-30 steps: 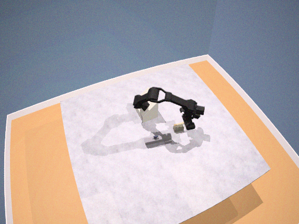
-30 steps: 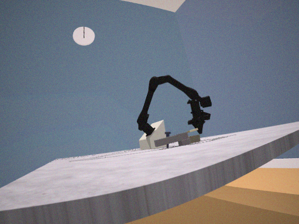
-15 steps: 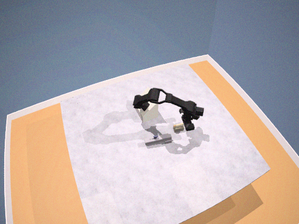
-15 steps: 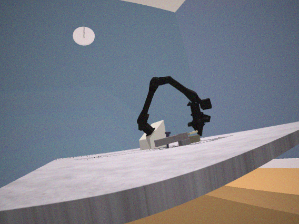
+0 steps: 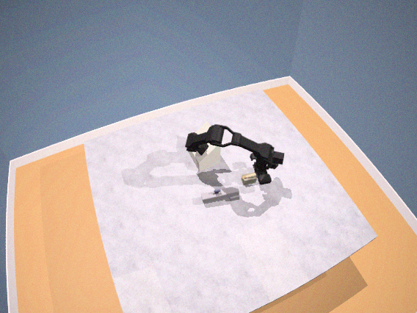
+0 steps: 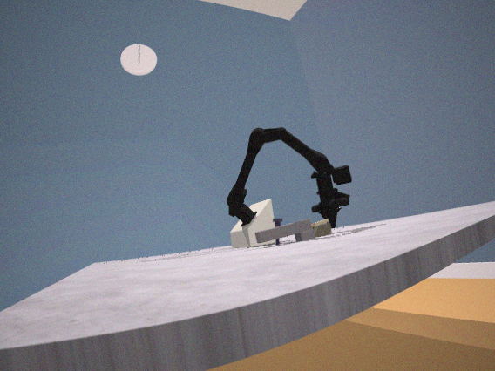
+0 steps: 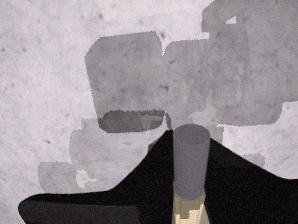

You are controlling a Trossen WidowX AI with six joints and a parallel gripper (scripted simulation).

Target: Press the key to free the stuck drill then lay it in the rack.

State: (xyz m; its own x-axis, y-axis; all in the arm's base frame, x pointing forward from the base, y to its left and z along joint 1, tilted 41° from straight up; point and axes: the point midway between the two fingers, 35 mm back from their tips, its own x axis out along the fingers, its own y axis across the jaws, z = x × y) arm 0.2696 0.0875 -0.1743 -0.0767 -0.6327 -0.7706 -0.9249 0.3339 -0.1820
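drill (image 7: 191, 162): a grey rod with a pale end, held between the fingers of the claw (image 5: 264, 179) (image 6: 333, 224) (image 7: 180, 135), which is closed on it. it is out of the block (image 5: 220, 198) (image 6: 283, 231) and low beside the rack (image 5: 249, 181) (image 6: 322, 228); whether it touches the rack cannot be told. the key (image 5: 217, 191) (image 6: 278, 221) stands at the block. freeing and pulling look done; laying down appears to be the step in hand.

possible faults, by cause. (a) drill laid askew or across the rack's edge: the claw comes down out of line with the seat. (b) rack pushed along the table (image 5: 165, 239) (image 6: 174, 287): the drill or a fingertip presses its side. (c) drill rolls off: the fingers part before it is borne by the rack. (d) drill twists in the grip: the round rod meets the rack off its middle. (e) drill dragged out again: one finger clings to it as the arm (image 5: 249, 143) (image 6: 248, 170) lifts.

count: one drill, one claw with two fingers, one arm, one block, one key, one rack, one pale base (image 5: 211, 162) (image 6: 263, 222), one table, one wall disc (image 6: 139, 59).
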